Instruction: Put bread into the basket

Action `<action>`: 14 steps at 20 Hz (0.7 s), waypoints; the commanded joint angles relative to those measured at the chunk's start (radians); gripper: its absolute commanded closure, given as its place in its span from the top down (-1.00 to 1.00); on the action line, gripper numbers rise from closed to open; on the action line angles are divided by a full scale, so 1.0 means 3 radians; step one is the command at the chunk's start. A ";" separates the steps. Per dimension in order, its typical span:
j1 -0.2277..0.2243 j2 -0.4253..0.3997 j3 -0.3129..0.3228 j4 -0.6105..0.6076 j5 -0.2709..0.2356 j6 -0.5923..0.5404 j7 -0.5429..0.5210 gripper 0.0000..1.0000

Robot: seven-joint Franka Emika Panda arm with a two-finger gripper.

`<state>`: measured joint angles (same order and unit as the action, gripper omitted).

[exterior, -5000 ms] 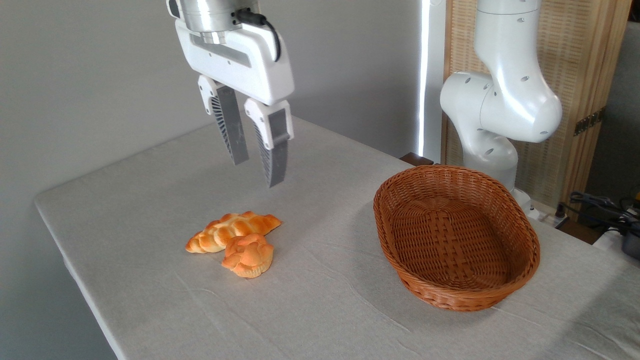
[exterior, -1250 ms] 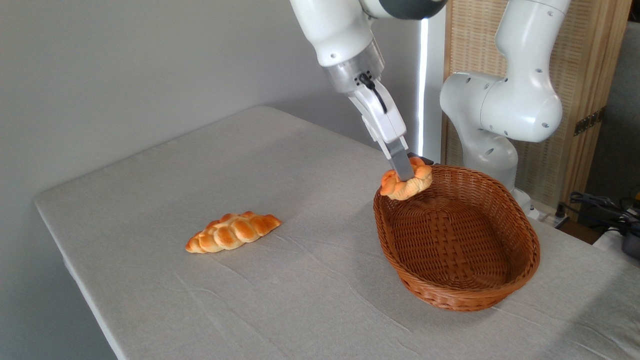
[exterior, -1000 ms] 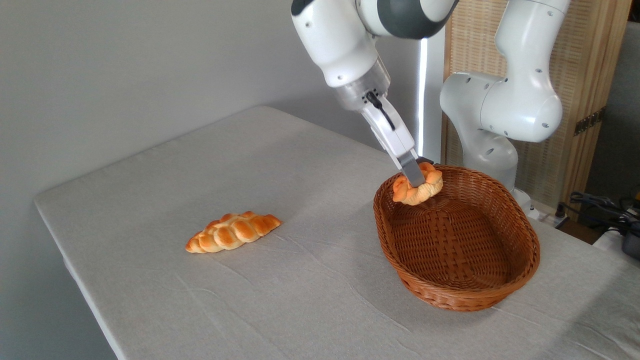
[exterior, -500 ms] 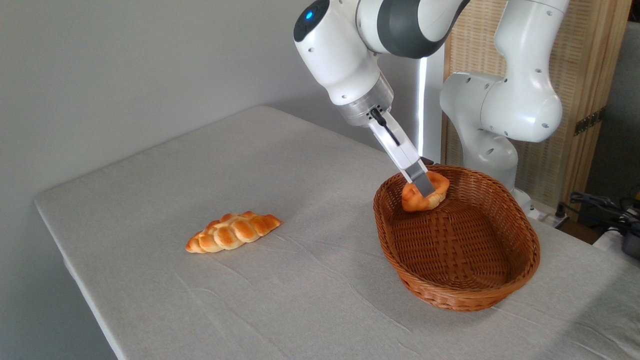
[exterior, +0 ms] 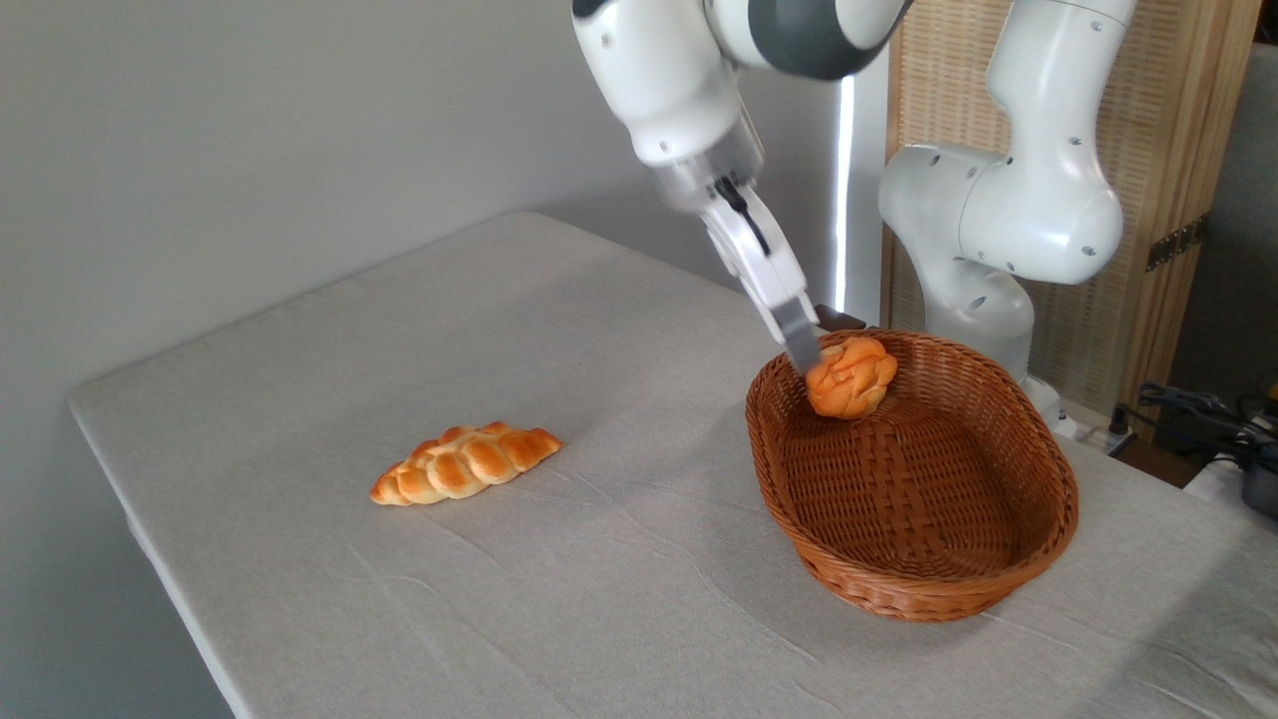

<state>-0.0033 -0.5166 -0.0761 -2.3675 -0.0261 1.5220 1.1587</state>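
The knotted bun [exterior: 851,376] lies inside the oval wicker basket [exterior: 1038,544], at about eleven o'clock of the basket's interior, resting against the inner slope of the far-left wall with its glossy orange knots turned toward the camera. The robot's hand [exterior: 802,356] slants down from the arm at twelve o'clock of the view and ends just at the bun's nine o'clock side. It is seen edge-on, so only one grey finger [exterior: 797,340] shows, its tip right at the bun, perhaps just touching it; whether the hand is spread or pressed together cannot be told from this angle, though the bun seems to sit on the wicker rather than hang from the finger. The rest of the basket's woven floor lies bare toward five o'clock. The basket stands on the right half of the bench [exterior: 419,619], which is covered with a pale grey, lightly creased cloth. A braided loaf [exterior: 464,463] with tapered ends lies on the cloth well apart from the basket, at about nine o'clock from it, angled with one end toward the far right. The white arm base [exterior: 998,220] rises behind the basket at one o'clock, before a slatted wooden screen [exterior: 1148,120].
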 commanded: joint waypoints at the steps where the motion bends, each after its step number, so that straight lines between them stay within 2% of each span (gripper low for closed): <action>1: 0.0016 0.0239 0.0111 0.0502 -0.0373 -0.0001 0.0029 1.00; 3: 0.0016 0.0371 0.0116 0.0798 -0.0373 0.0004 0.0034 1.00; 5: 0.0016 0.0682 0.0167 0.1313 -0.0429 -0.0011 0.0014 1.00; 6: 0.0016 0.0861 0.0172 0.1579 -0.0475 -0.0011 -0.0088 1.00; 9: 0.0006 0.1266 0.0172 0.2179 -0.0440 -0.0001 -0.0604 1.00; 12: 0.0006 0.1491 0.0182 0.2598 -0.0440 0.0009 -0.0860 1.00; 14: 0.0006 0.1583 0.0182 0.2681 -0.0445 0.0035 -0.1095 1.00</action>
<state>-0.0011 -0.1099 -0.0289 -1.6635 -0.1451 1.5419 0.9247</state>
